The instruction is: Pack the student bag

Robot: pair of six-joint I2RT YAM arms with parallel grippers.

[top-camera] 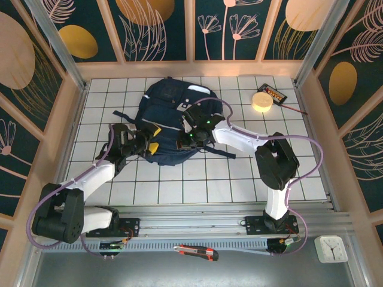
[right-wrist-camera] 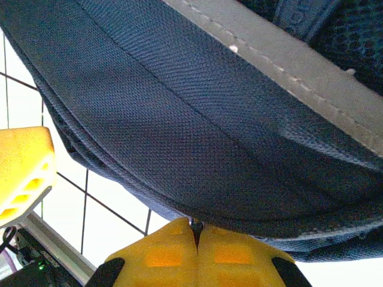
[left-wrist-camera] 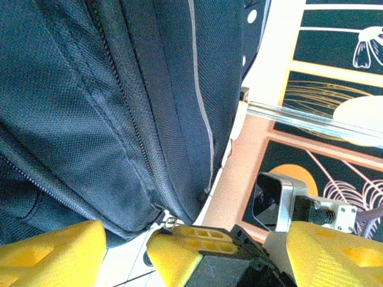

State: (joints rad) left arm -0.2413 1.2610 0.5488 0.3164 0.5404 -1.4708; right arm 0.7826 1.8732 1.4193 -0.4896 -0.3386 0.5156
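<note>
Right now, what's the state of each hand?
Left hand: open, holding nothing, beside the bag.
Right hand: shut, pinching the bag's edge.

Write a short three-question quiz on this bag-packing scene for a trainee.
1. True or false: the left gripper is clamped shut on the student bag.
2. Multiple choice: the pale round roll lies A) on top of the bag, B) on the table at the far right, apart from the bag, C) by the left arm's base.
3. Short answer: which gripper has its fingers shut at the bag's near edge?
Key: 1 false, its jaws stand open beside the bag. 2 B. 3 the right gripper.
</note>
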